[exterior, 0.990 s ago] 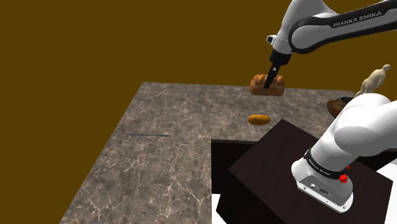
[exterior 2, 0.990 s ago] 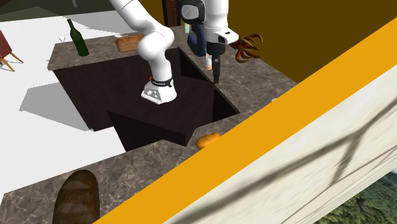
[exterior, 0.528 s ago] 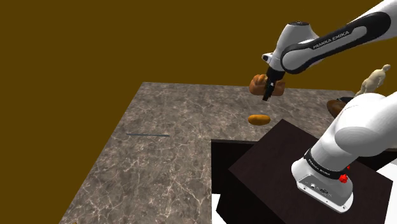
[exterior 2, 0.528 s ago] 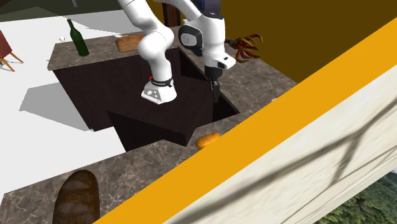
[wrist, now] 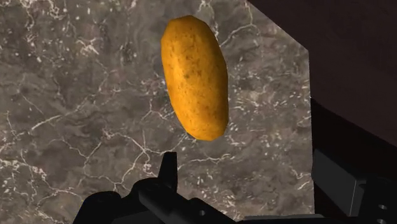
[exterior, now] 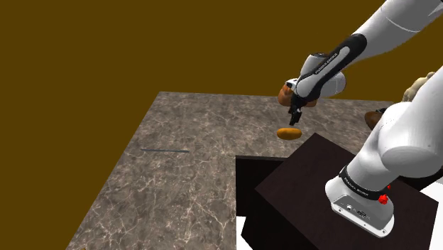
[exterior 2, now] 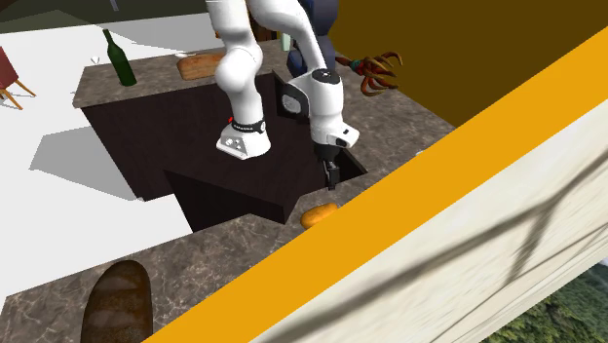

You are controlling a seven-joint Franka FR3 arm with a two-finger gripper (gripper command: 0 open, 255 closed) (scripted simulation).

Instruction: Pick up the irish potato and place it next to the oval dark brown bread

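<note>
Orange-brown oval potato (wrist: 194, 76): 1
Dark brown oval bread (exterior 2: 117, 302): 1
Tan bread loaf (exterior 2: 200, 65): 1
Dark green bottle (exterior 2: 119, 58): 1

Behind the claw (exterior: 293, 119), the brown loaf (exterior: 285, 90) is mostly hidden by the forearm (exterior: 323, 71), and the oval dark bread (exterior 2: 117, 304), well away from it, is cut off by the second exterior view's lower edge.

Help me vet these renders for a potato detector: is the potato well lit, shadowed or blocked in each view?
Wrist view: potato evenly lit, no glare, no clear shadow on the counter. Shoulder view: unblocked, in flat light. Second exterior view: lit, right at the edge of an orange band that crosses the picture's lower right.
</note>
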